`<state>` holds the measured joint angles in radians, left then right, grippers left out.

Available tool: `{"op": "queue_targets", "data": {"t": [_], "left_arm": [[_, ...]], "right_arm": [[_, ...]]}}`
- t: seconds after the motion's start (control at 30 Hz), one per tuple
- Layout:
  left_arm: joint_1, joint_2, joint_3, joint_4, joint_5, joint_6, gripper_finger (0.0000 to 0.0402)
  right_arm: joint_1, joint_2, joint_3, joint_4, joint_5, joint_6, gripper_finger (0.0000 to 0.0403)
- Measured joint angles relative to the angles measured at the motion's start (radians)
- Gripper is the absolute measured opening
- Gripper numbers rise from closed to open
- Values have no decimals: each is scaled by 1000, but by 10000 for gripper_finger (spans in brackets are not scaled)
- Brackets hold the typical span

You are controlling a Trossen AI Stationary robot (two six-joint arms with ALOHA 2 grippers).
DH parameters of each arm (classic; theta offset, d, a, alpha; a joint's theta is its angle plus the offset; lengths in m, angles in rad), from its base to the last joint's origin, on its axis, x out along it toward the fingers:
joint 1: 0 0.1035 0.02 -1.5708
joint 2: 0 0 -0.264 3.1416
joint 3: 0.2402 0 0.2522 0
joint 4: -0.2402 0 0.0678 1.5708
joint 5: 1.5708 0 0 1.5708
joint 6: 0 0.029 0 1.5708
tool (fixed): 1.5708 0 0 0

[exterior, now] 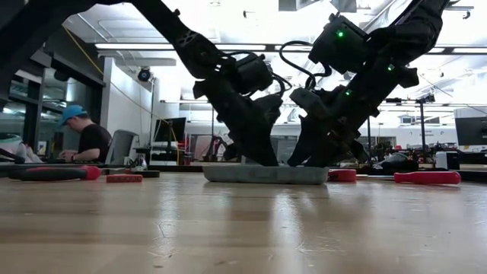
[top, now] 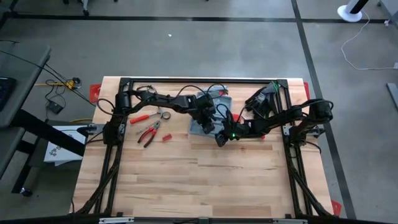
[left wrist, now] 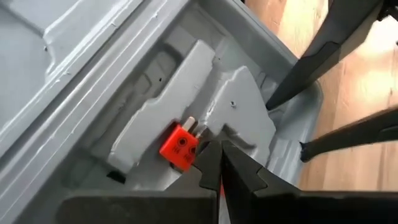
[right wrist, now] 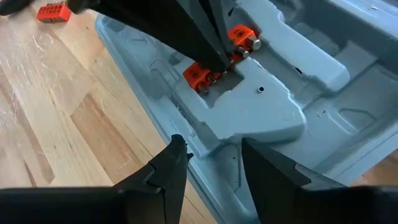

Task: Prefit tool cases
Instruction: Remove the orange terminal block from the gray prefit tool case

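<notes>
Tool case (right wrist: 298,93) under clenched left fingers (left wrist: 214,165); right fingers (right wrist: 171,168) parted at its edge.

Open case (top: 205,118) mid-table toward far edge, crowded by left gripper (left wrist: 214,158) pinched inside a recess and right gripper (right wrist: 211,165) over its near rim. Pliers (top: 149,134) left of case. Near half of table (top: 199,186) bare.

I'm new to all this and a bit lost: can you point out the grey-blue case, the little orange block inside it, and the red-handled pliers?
tool case (right wrist: 267,118): right wrist view, raised moulded insert.
orange block (left wrist: 178,146): left wrist view, its front face.
red-handled pliers (top: 149,133): high view, on the handles.
</notes>
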<state>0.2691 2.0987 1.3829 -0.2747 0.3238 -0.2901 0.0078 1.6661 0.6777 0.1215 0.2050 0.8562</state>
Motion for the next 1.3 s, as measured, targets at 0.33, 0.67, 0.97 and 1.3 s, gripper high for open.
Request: {"op": "queue_targets", "data": {"t": [0.33, 0.67, 0.97, 1.3], "left_arm": [[5, -73, 19, -48, -3, 104, 0], [14, -55, 18, -75, -64, 88, 36], [56, -9, 18, -68, 41, -16, 161], [57, 43, 23, -22, 110, -133, 237]], "right_arm": [[0, 0, 0, -6, 6, 3, 149], [0, 0, 0, -5, 7, 0, 149], [0, 0, 0, -5, 7, 0, 149], [0, 0, 0, -6, 6, 0, 149]]}}
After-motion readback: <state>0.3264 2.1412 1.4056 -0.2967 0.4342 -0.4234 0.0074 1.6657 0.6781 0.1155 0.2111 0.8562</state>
